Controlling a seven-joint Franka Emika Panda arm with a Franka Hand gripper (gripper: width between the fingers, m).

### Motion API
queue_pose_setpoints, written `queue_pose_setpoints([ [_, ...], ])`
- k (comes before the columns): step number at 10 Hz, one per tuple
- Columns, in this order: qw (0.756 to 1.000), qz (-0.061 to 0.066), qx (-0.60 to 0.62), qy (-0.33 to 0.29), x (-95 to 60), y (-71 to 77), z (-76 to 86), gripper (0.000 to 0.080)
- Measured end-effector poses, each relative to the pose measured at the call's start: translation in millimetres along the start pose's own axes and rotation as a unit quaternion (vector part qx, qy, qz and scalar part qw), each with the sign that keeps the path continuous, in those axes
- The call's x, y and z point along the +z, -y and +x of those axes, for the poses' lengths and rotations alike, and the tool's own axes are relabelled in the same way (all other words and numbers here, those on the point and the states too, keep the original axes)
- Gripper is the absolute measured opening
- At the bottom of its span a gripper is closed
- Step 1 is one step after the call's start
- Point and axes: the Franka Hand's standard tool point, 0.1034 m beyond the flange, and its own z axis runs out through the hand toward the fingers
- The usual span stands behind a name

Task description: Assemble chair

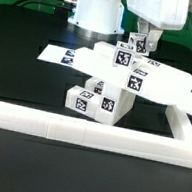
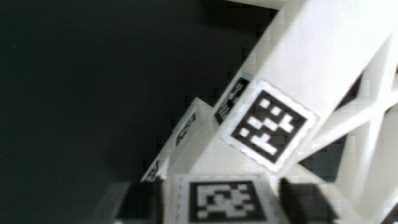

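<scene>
White L-shaped border rail [image 1: 88, 132] runs across the lower frame of the exterior view and turns up along the right side toward the back. Just behind it, center frame, the chair parts [image 1: 112, 81] sit as a white stack on the black worktop [image 1: 17, 71]: small cubes [image 1: 93, 99] at the bottom with square black-and-white tags facing the camera, a long flat slab [image 1: 171, 88] lying tilted across them and reaching to the right of the frame, and a smaller block [image 1: 124, 56] on top, also tagged. Tags are coded patterns only, no readable text, no brand marks. Flat marker board [image 1: 58, 53] lies on the worktop at center left, partly behind the stack. Gripper [image 1: 140, 43] comes down from the upper right onto the top of the stack; jaws nearly closed, pinching a white tagged part of the chair there. Wrist view, close up: tagged white part between two dark fingers [image 2: 306, 195], slanted white bars beyond with another tag [image 2: 270, 122], black worktop behind. White robot base [image 1: 98, 8] at upper center, farthest back.
</scene>
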Motion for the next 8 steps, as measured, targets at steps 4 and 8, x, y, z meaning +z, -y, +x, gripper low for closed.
queue_pose_setpoints([
  [4, 0.996, -0.001, -0.093, 0.000, 0.6, -0.2, 0.0, 0.0635],
  [8, 0.964, -0.014, -0.264, -0.006, -0.3, 0.9, 0.6, 0.0649],
])
